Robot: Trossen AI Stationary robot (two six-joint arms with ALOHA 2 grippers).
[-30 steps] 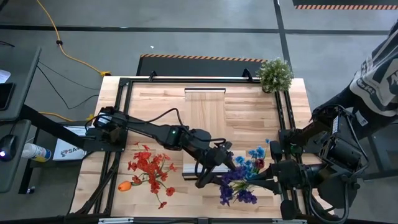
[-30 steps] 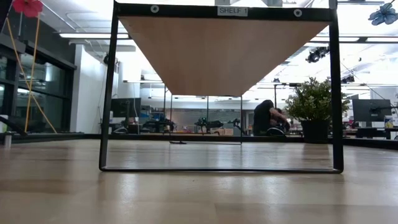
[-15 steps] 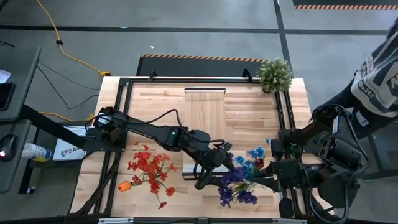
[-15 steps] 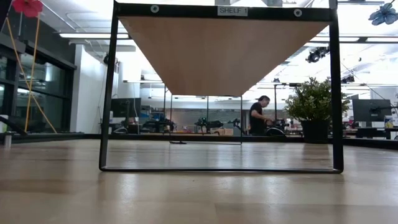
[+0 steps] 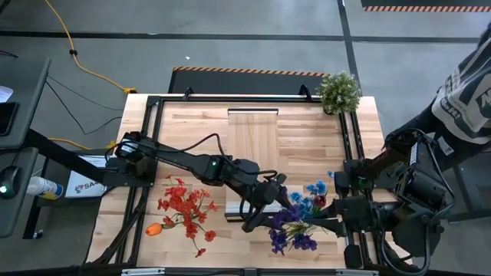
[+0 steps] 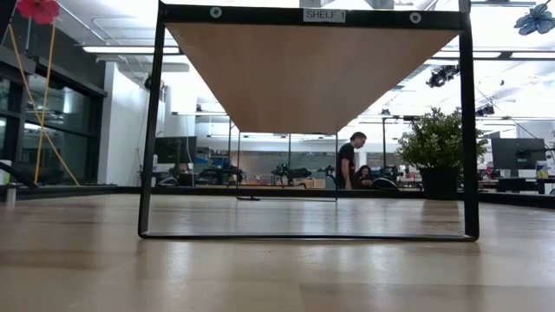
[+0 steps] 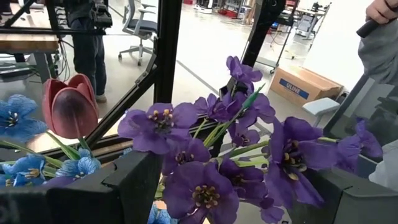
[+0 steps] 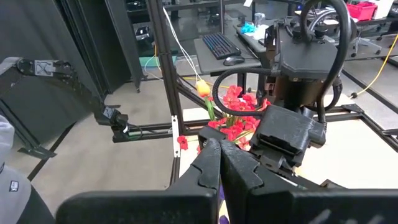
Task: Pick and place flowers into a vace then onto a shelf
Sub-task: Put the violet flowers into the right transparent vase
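Purple flowers (image 7: 211,168) are bracketed by the left gripper (image 5: 265,208), jaws spread wide on both sides of the bunch, well above the tabletop (image 5: 299,138). Blue flowers (image 5: 311,192) and a dark-red tulip (image 7: 69,107) are seen just beside it, w/ red flowers (image 5: 184,203) lying well off to the left. Right gripper (image 8: 219,158) is pressed fully closed on the flower stems, nearby.

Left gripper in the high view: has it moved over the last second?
No. The left gripper sits at the same spot by the purple flowers, unchanged against the shelf that runs down the table's middle.
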